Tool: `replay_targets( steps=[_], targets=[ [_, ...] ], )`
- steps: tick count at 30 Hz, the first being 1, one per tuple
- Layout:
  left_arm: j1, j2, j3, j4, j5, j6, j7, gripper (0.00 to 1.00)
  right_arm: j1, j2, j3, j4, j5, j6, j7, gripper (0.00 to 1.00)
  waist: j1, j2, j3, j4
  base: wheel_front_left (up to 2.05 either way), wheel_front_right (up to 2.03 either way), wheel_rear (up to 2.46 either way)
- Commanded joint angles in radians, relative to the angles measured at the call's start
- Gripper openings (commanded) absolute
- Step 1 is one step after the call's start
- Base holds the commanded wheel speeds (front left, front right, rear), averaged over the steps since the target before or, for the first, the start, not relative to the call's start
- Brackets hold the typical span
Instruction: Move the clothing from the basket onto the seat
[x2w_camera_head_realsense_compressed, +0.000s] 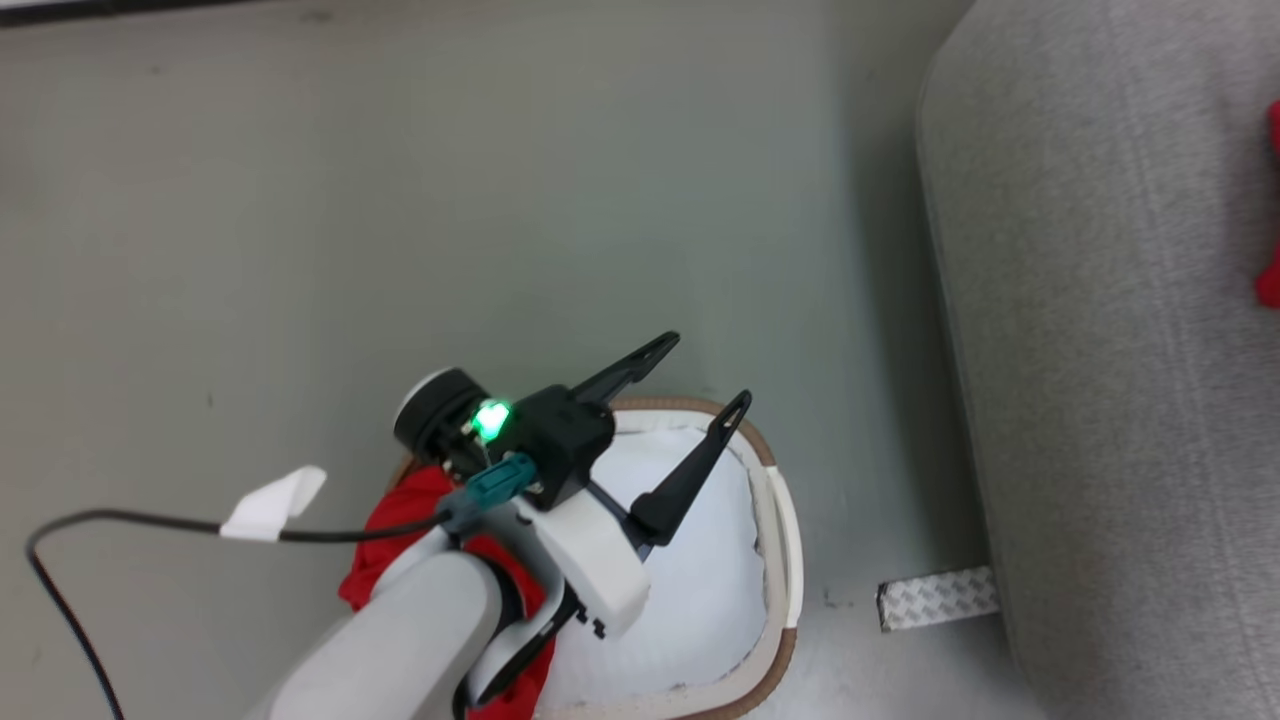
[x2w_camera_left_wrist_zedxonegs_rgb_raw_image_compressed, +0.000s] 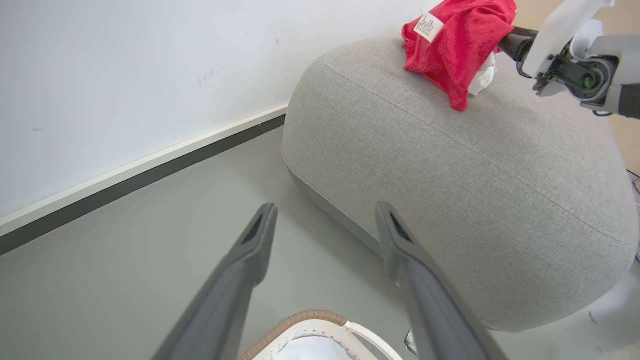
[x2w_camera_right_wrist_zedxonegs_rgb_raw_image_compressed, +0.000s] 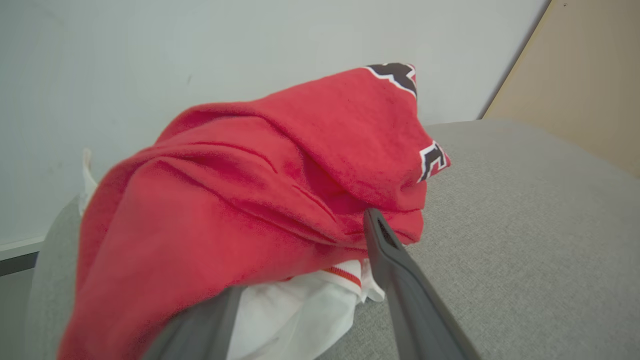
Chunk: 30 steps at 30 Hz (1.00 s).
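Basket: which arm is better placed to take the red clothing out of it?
Left. Its open fingers hang over the basket beside the red clothing; the right fingers are away at the seat.

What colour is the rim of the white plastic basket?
Tan-brown and braided, on the oval white plastic basket; it shows best in the left wrist view.

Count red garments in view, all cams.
2. One garment lies on the seat; second garment sits in the basket, partly under the left forearm. More may be hidden.
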Motion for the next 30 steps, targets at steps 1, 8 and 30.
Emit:
replay_targets(
  steps=[1, 8, 30],
  targets=[
    [0.03, 0.008, 0.008, 0.001, -0.024, 0.011, -0.019, 1.0, 0.04, 0.011, 0.025, -0.06, 0.025, -0.003, -0.007, 1.0, -0.0002, 0.0, -0.041, -0.014, 0.0, 0.0, 0.0],
    [0.125, 0.02, 0.047, 0.023, -0.034, 0.077, -0.107, 1.0, 0.273, 0.054, 0.169, -0.246, 0.105, -0.003, -0.006, 1.0, -0.0002, 0.0, -0.181, -0.013, 0.0, 0.0, 0.0],
    [0.552, -0.017, 0.277, 0.104, -0.048, 0.276, -0.301, 1.0, 0.797, 0.067, 0.631, -0.455, 0.413, -0.003, -0.006, 1.0, -0.0002, 0.0, -0.574, 0.1, 0.0, 0.0, 0.0]
  ],
)
